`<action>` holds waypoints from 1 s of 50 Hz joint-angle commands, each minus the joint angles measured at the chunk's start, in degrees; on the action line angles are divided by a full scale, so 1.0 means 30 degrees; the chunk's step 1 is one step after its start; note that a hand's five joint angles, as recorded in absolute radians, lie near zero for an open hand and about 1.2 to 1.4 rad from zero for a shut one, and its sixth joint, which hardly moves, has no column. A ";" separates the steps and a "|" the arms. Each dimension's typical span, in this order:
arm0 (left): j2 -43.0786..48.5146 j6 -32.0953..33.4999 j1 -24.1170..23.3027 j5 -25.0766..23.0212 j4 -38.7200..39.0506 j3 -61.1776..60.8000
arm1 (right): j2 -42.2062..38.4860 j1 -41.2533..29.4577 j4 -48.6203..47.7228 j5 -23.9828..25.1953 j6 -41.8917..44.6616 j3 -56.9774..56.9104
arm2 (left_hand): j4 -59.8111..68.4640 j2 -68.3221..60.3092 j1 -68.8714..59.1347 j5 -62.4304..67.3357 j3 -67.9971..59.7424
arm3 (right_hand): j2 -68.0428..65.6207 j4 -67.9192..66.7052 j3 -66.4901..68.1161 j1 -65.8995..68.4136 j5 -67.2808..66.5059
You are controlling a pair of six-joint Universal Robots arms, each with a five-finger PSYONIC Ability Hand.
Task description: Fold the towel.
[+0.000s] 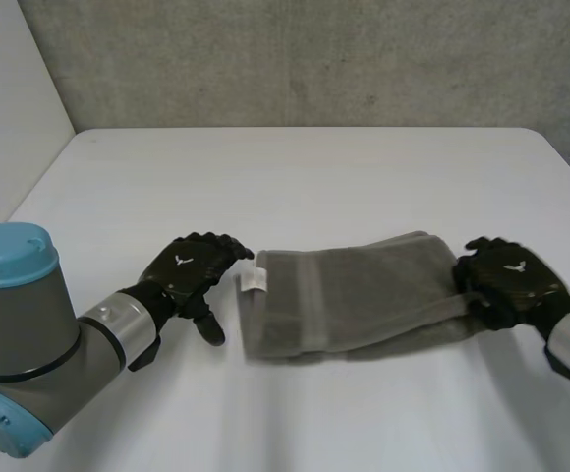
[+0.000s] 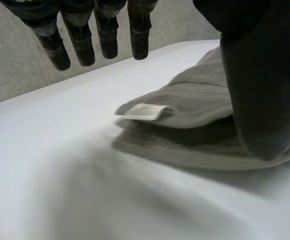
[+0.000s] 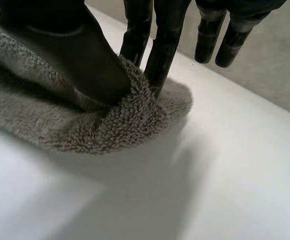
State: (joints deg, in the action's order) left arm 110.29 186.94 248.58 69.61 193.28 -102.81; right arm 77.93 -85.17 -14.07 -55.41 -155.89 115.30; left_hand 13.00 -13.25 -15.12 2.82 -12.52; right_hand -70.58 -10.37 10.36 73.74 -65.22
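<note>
Towel (image 1: 364, 295), folded into a long band, lies on the white table (image 1: 314, 177) between the hands. Right hand (image 1: 506, 280) pinches its end between thumb and fingers; left hand (image 1: 192, 270) hangs with fingers loosely spread, holding nothing, beside the label (image 1: 255, 279).

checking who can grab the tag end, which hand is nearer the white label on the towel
Left. The left hand is open just beside the white label at one end of the towel; the right hand pinches the opposite end, far from the label.
</note>
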 commanded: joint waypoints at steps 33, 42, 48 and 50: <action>-0.2077 -0.1699 -0.0272 0.0088 0.1024 0.0607 | -0.3479 -1.3065 0.1380 -0.2742 -0.0594 -0.6003 | -0.1000 0.1084 0.1707 -0.0938 0.0842 | 0.8072 0.0124 -0.0120 -0.9127 0.9619; -0.1115 -0.4768 -0.1323 0.0204 0.0966 0.1864 | -0.0258 -0.8826 0.1293 -0.2158 -0.4454 -0.4598 | -0.1000 0.1084 0.1707 -0.0938 0.0842 | 2.0193 0.0124 -0.0120 -2.1248 2.1740; 0.0527 -0.7350 -0.2466 0.0936 0.0790 0.2979 | -0.0312 -0.6505 0.1438 -0.1309 -0.6685 -0.4654 | -0.1000 0.1084 0.1707 -0.0938 0.0842 | 2.0193 0.0124 -0.0120 -2.1248 2.1740; 0.0882 -0.7617 -0.2733 0.1084 0.0819 0.3097 | -0.0748 -0.6299 0.1409 -0.1249 -0.6833 -0.4713 | -0.1000 0.1084 0.1707 -0.0938 0.0842 | 2.0193 0.0124 -0.0120 -2.1248 2.1740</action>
State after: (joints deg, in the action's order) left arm 109.32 168.62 242.90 71.35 195.82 -95.32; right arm 77.23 -108.71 -10.01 -60.83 -172.09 101.37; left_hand 13.00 -13.21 -15.12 2.82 -12.52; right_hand -14.43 -10.37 10.36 13.57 -3.53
